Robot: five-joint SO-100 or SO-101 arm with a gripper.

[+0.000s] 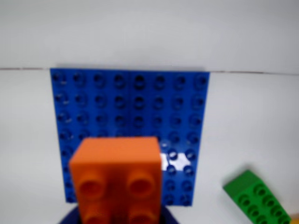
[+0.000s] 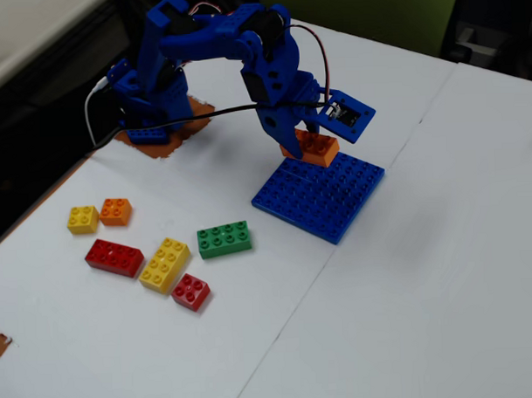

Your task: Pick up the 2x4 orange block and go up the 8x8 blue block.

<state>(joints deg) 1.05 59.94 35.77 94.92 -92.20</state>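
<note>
A: What's nearest the wrist camera?

B: The 2x4 orange block point(image 1: 117, 179), clenched in the gripper point(image 2: 306, 143) — just above the 8x8 blue block's point(image 1: 131, 107) near edge.

A: Risk?

B: Released here, it may overhang — or miss the studs.

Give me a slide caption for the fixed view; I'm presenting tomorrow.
Blue arm's claw holds the 2x4 orange block over the 8x8 blue block, loose bricks nearby.
</note>
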